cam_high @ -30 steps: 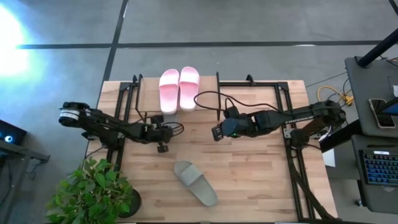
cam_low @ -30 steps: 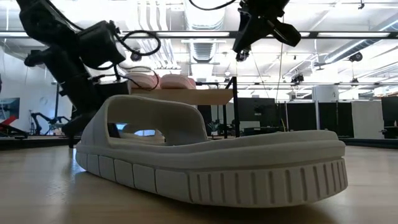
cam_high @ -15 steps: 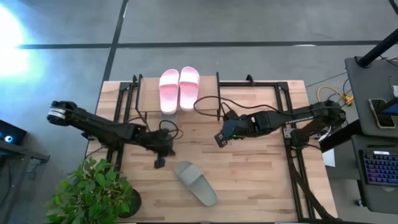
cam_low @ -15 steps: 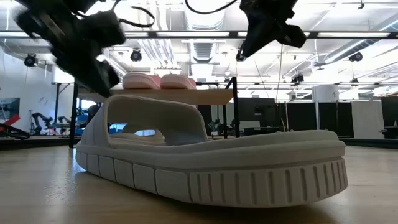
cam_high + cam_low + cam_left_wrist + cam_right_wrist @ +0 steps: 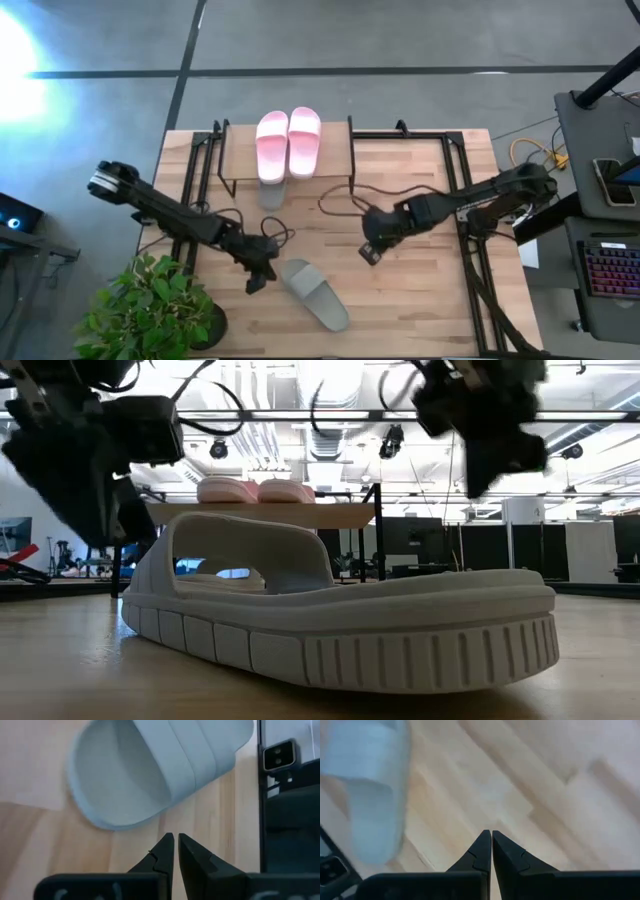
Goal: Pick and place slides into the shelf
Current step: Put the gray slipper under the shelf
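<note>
- The left gripper (image 5: 256,281), fingers nearly together and holding nothing, hangs just beside the toe of the grey-green slide (image 5: 314,293).
- The right gripper (image 5: 368,254), also pinched closed and empty, is near that slide's other side.
- The slide lies on the surface (image 5: 420,300).
- The pink pair (image 5: 288,143) sits on the shelf (image 5: 238,160).

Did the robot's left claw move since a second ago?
Yes. In the high view the left gripper went from near the shelf toward the table's front edge, and now sits beside the grey-green slide, fingers shut and empty.
</note>
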